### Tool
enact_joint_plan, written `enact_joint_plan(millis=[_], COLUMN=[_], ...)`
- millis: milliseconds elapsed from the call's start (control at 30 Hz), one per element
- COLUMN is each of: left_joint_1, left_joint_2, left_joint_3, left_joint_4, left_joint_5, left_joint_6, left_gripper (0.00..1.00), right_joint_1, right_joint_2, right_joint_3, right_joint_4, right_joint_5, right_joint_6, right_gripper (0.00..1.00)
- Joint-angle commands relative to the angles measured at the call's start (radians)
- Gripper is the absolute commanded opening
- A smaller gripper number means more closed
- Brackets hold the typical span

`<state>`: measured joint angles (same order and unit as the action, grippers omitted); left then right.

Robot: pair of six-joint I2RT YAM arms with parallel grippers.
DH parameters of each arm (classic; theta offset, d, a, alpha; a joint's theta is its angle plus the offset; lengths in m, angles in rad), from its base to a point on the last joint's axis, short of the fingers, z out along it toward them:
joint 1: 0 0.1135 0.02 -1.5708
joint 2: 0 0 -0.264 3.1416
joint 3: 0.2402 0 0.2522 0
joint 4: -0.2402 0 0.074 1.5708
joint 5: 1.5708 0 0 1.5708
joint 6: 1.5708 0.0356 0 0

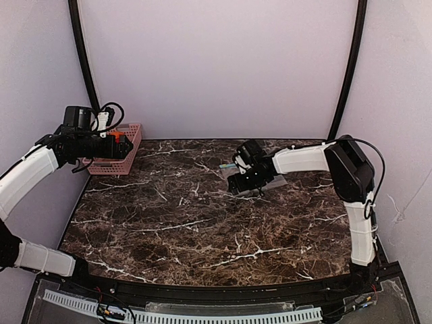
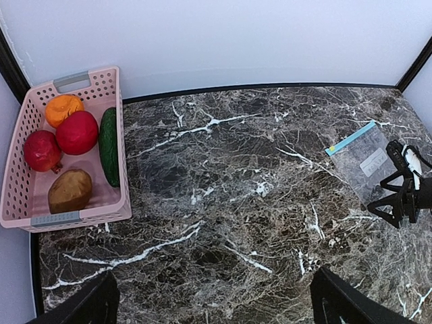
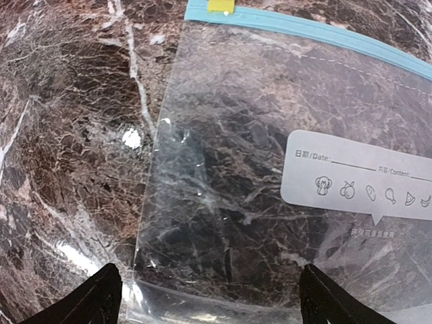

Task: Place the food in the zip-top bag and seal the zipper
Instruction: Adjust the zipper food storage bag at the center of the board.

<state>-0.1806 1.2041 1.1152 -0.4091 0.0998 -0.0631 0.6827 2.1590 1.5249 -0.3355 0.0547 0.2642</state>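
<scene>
The clear zip-top bag (image 3: 256, 175) lies flat on the marble at the right, its teal zipper (image 3: 324, 30) along the far edge and a white label (image 3: 364, 182) on it. It also shows in the left wrist view (image 2: 368, 165). My right gripper (image 3: 212, 300) is open and empty, low over the bag's bottom edge. The food lies in the pink basket (image 2: 67, 219): a red piece (image 2: 77, 132), a brownish piece (image 2: 69, 190), a darker red one (image 2: 42, 150) and an orange one (image 2: 63, 108). My left gripper (image 2: 216, 310) is open and empty, high beside the basket.
A green cucumber (image 2: 109, 146) lies along the basket's right wall. The basket (image 1: 116, 154) stands at the table's back left corner against the wall. The right gripper (image 2: 405, 196) shows at the right edge of the left wrist view. A small yellow slider (image 3: 221, 5) sits on the zipper.
</scene>
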Motion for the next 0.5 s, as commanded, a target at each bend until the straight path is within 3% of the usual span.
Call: enact_joint_plan(millis=[0,467], left_joint_1=[0.001,0.001], left_joint_2=[-0.015,0.000], left_joint_3=[-0.014,-0.013], left_joint_4=[0.005,0.002], left_joint_5=[0.020,0.019], left_joint_6=[0.005,-0.001], left_gripper=[1.00,1.00], right_joint_1=[0.013,0.064], right_joint_2=[0.035,0.078], right_joint_3=[0.029,0.048], right_joint_4=[-0.041,-0.090], right_joint_5=[0.078,0.112], right_joint_6=[0.001,-0.052], right_gripper=[0.89,0.91])
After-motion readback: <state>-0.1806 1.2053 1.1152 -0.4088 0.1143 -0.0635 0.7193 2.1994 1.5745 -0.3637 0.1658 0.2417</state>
